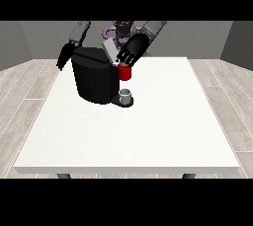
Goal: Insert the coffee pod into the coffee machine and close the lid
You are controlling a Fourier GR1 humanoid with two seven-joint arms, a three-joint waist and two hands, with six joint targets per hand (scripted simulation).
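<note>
Black coffee machine [95, 79] standing at the back of the white desk [148, 136], left of centre, near the robot. Grey lid [109, 51] tilted up and open at the machine's top. Red thing at the machine [125, 73] just under the front of the head. Below it, a small grey cup-like thing [126, 94] sitting on the machine's dark base plate; impossible to tell whether this is the coffee pod. Hand at the view's right [131, 52] reaching in over the top of the machine, just beside the raised lid and directly above the red thing, fingers bent downward; whether anything is held between them cannot be told. Hand at the view's left [64, 56] hanging behind the machine's left edge, fingers pointing down and fairly straight, nothing in it.
</note>
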